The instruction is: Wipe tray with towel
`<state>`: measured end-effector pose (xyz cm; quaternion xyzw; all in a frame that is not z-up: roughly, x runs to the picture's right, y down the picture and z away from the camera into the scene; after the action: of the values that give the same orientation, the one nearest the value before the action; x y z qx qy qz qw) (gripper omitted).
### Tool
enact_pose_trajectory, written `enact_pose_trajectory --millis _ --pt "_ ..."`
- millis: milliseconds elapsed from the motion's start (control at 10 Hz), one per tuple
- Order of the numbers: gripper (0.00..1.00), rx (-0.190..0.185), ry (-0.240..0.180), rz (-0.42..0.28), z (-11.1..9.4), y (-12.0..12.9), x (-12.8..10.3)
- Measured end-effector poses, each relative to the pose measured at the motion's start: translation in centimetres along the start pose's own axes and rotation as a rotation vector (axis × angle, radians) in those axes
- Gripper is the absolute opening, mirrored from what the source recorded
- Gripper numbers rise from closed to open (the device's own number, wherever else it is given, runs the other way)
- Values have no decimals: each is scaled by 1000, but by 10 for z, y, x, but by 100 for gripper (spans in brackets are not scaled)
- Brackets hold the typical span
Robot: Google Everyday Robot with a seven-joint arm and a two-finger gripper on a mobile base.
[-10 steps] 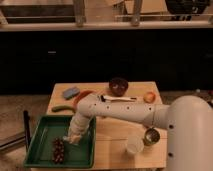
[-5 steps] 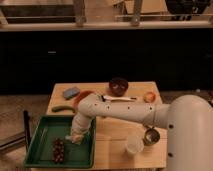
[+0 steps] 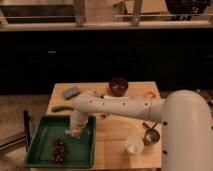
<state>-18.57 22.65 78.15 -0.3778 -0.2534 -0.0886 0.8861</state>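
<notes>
Camera view: pincer (image 3: 73,132) lowered inside green tray (image 3: 37,150), near upper right portion of floor; finger state cannot be told. Pale towel (image 3: 71,133) seen at pincer tip, apparently pressed onto tray floor. Tray located at front left corner of desk (image 3: 112,145). Dark clump (image 3: 58,150) lying on tray floor nearer front rim. Step judged: wiping stroke. Even downward pressure advised; towel to be kept flat, strokes kept within rim, clump skirted or swept deliberately.

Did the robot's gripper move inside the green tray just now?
No. The gripper stays down inside the tray, just above and right of the dark clump, as before.
</notes>
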Motion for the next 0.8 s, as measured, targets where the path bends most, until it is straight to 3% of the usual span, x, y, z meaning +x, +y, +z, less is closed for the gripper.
enact_pose_trajectory --millis 300,800 --pt "0 -44 6 -68 17 -9 -27" --pt "0 -146 30 -173 30 22 -38"
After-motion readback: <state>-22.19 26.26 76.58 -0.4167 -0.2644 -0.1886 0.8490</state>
